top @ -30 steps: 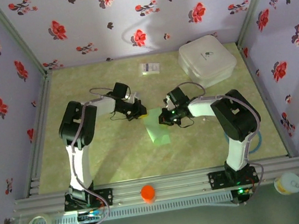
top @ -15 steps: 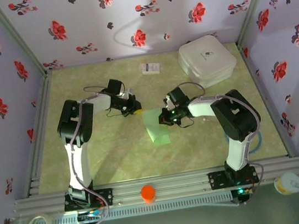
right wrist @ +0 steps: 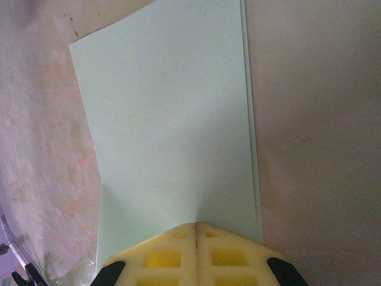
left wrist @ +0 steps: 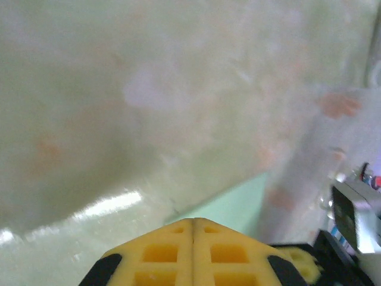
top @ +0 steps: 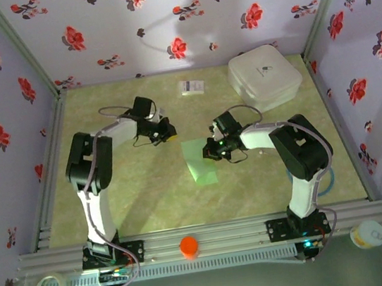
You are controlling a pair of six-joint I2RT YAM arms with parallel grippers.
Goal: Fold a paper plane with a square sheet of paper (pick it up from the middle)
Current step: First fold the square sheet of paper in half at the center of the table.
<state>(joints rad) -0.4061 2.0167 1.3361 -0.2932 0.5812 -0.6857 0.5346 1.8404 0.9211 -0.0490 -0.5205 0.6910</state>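
Mint-green square sheet of paper (right wrist: 172,119) lies folded double mid-table (top: 127,194), two layered edges showing. My right gripper (right wrist: 195,225): jaws together, tips on sheet; I judge holding it down. My left gripper (top: 170,136): jaws together, near sheet, apart. Next I need corner folds, one arm pinning.
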